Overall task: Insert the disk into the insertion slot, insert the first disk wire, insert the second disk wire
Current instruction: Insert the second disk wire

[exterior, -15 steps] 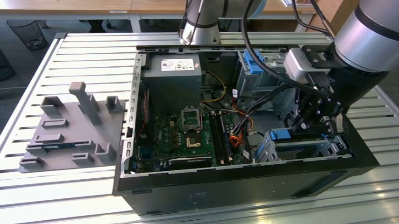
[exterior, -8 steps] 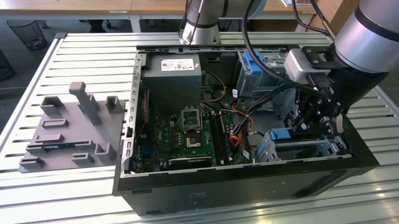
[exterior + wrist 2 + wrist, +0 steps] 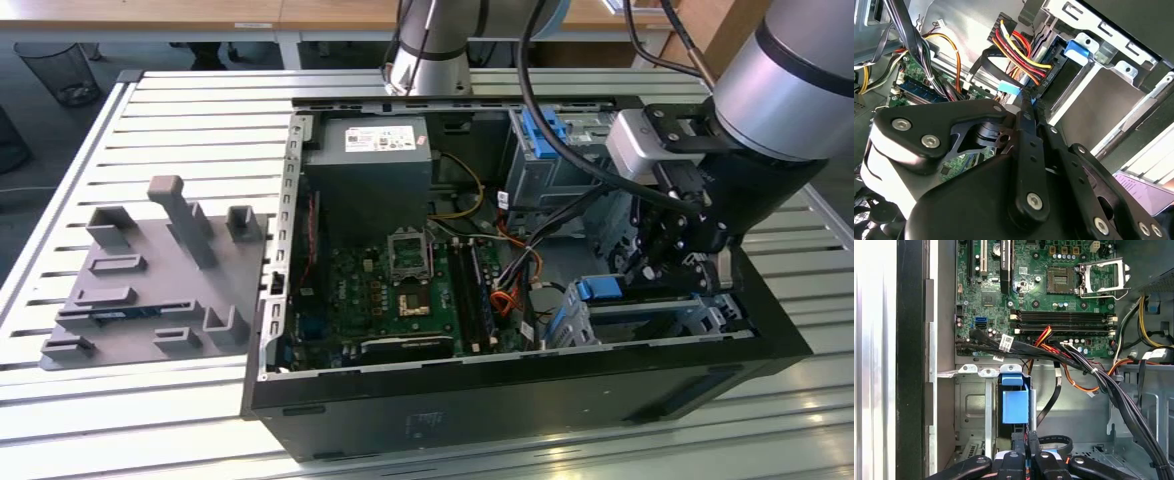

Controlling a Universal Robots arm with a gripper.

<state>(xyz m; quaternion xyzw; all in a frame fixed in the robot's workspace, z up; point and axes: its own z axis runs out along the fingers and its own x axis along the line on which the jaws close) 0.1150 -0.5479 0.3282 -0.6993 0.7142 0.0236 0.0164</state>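
The disk point(image 3: 1015, 407), in its blue frame, sits inside the insertion slot point(image 3: 661, 318) at the corner of the open computer case point(image 3: 534, 390), on the exterior view's right. The tool point(image 3: 1025, 446) hangs just over the disk's end, its fingers drawn close together; whether it truly grips anything I cannot tell. Bundled wires point(image 3: 1079, 362) cross the green motherboard point(image 3: 1039, 285) nearby. The case rests on a slatted metal surface point(image 3: 187, 110).

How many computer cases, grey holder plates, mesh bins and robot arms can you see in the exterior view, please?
Computer case: 1
Grey holder plate: 1
Mesh bin: 1
Robot arm: 1
Total: 4
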